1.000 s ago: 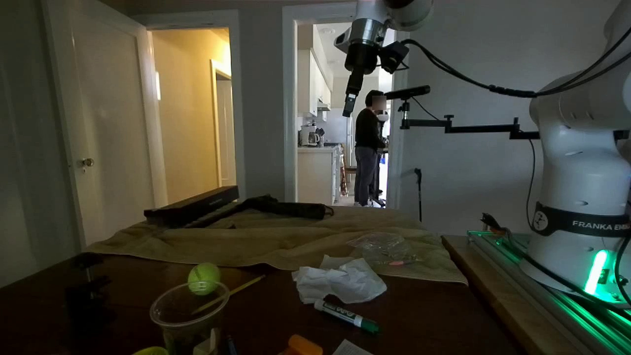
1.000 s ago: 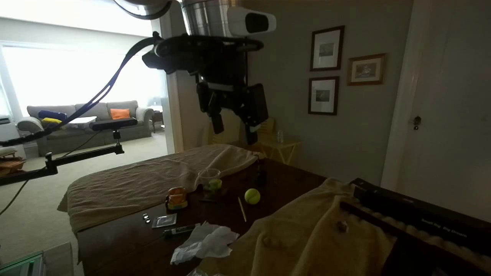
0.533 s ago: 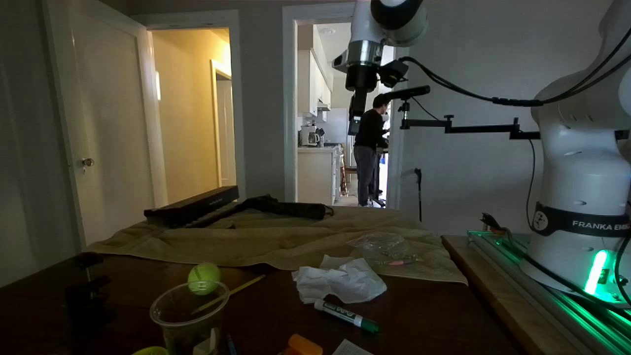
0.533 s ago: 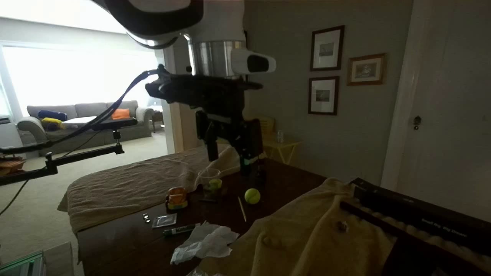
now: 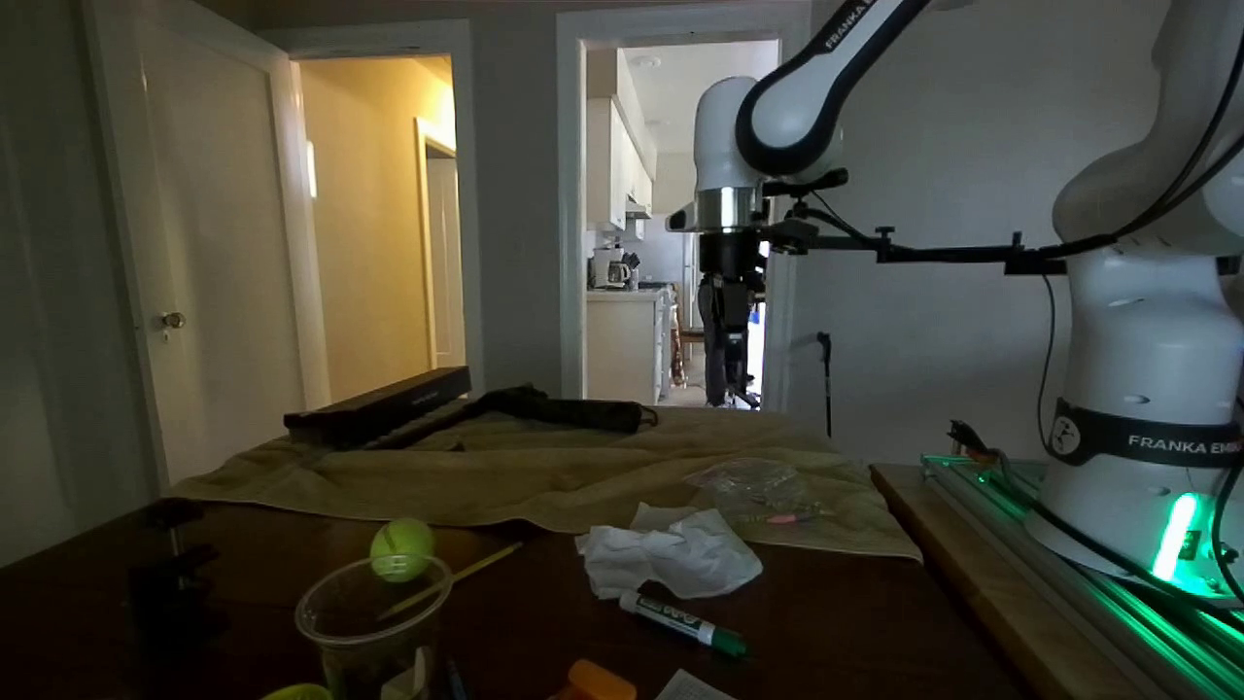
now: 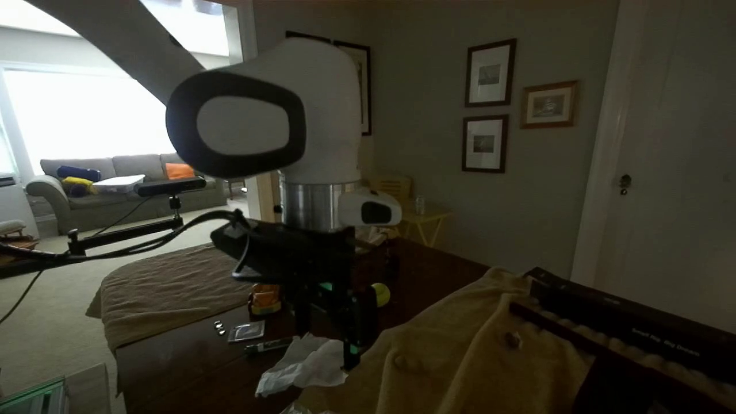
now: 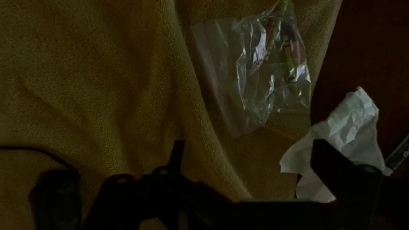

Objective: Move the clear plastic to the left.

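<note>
Jaws gape wide over the desk [image 5: 836,622], grey wall [image 5: 515,243] beyond. Toward the desk's robot-side edge, tan cloth [image 5: 525,486] bears the clear bag [image 7: 255,76], crumpled paper [image 5: 671,559] just beside.

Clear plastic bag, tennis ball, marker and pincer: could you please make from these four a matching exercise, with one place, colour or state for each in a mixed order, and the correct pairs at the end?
Column 1
1. clear plastic bag
2. tennis ball
3. marker
4. pincer

Column 2
A. open, holding nothing
B. yellow-green all over
C. lying on the tan cloth
D. white body with a green end

Pairs: 1-C, 2-B, 3-D, 4-A
</note>
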Motion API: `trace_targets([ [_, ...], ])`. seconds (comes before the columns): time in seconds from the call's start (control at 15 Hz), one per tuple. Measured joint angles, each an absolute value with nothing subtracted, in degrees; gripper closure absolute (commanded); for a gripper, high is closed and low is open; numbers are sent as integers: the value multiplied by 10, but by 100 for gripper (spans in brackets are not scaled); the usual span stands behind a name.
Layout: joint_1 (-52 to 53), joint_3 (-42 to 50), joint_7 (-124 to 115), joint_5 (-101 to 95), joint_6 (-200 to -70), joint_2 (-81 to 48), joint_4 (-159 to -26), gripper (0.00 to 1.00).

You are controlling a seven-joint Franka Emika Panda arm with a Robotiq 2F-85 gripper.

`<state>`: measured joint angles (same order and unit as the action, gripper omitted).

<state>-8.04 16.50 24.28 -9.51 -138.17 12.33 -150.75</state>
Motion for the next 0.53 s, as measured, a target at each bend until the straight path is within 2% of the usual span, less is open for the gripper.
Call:
trace_targets([
  [0.13,-91,162,237,-128,-1442,105,-1530,0],
  [0.53,-91,159,238,-127,-1439,103,-1526,0],
])
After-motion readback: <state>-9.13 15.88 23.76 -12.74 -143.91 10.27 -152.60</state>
